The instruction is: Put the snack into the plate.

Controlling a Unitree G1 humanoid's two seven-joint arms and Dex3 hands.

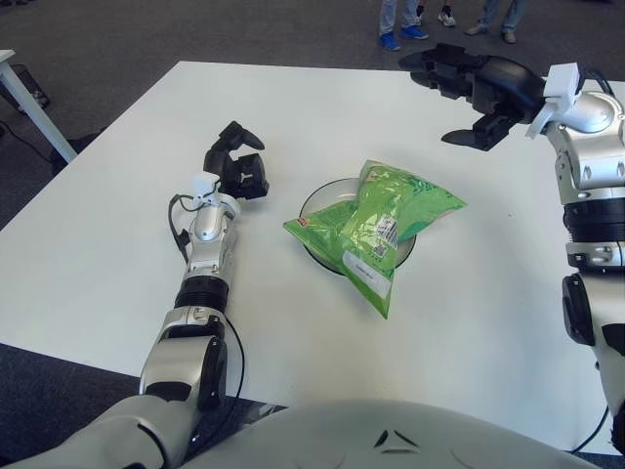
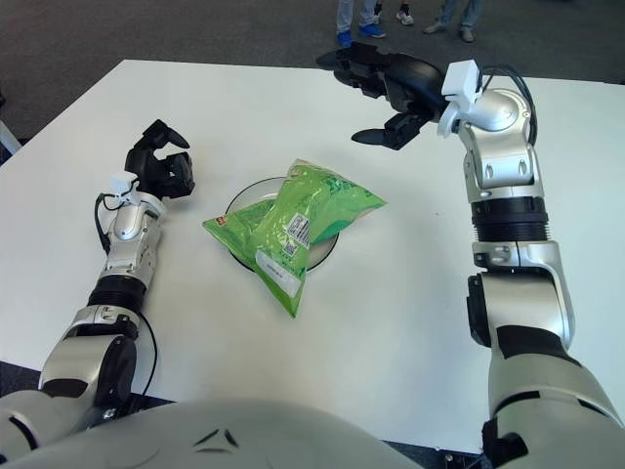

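Across the plate (image 1: 320, 200) lies your green snack bag (image 1: 379, 227), overhanging the worktop (image 1: 107, 254); soft, light, crinkly, so pinch an edge. Right robot hand (image 1: 467, 90) hovers with fingers spread, empty; left robot hand (image 1: 237, 166) curled beside the plate.

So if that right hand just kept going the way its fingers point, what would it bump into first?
Probably nothing: the right hand, open above the table's far part, points toward the robot's left, well beyond the snack bag.
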